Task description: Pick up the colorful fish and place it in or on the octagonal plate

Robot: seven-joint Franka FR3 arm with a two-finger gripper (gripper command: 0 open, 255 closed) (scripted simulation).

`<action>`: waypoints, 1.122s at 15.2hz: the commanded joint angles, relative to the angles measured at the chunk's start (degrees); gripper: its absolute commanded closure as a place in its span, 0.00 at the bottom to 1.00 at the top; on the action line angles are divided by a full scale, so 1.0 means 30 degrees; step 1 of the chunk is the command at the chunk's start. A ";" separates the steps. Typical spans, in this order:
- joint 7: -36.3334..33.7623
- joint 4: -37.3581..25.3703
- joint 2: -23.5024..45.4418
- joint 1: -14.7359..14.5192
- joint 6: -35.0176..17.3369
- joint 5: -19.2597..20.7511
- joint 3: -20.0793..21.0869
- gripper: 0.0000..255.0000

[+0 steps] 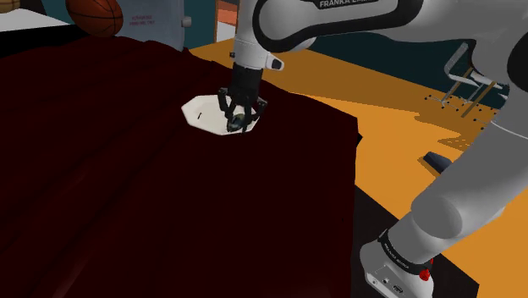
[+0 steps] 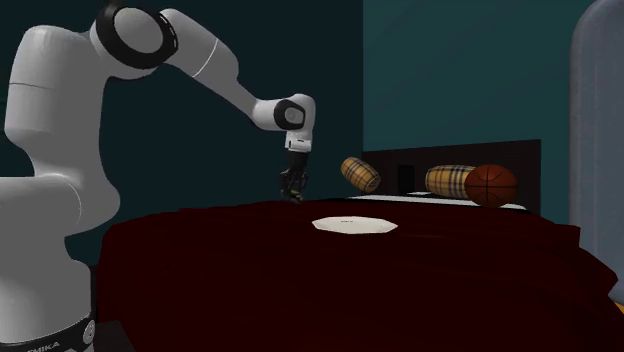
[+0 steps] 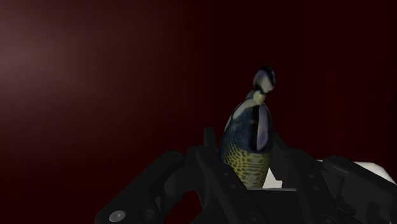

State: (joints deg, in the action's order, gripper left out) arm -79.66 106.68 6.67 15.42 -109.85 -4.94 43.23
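We find all three views dim; the dark red bedspread (image 1: 127, 186) soaks up the light, its folds barely showing; the orange floor (image 1: 398, 106) is brightest in the shoulder view; the white arm (image 2: 50, 120) and plate (image 2: 354, 225) stand out pale; the fish (image 3: 249, 143) carries a soft sheen.

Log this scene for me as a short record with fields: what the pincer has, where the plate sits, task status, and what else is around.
pincer: shut on the fish, pointing down
fish: dark blue and white with a yellow speckled belly, clasped between the fingers, clear of the surface
octagonal plate: white, flat on the dark red cover, nothing on it
fish versus plate: near the plate's edge, not set down
task status: picked up, placing not yet done
background: basketball and two tartan bolsters beyond the plate
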 commanded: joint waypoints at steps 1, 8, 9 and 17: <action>-0.0142 -0.1317 0.1445 -0.0098 0.0239 0.1045 -0.0233 1.00; 0.0133 -0.7359 0.6301 -0.1074 0.2370 0.3910 -0.1529 1.00; 0.0230 -0.8430 0.7040 -0.1303 0.2789 0.4265 -0.1728 1.00; 0.1409 -1.7517 1.2782 -0.3630 0.6243 0.6340 -0.3246 1.00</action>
State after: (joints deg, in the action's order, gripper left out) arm -75.66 54.78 44.13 4.74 -90.92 13.80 33.74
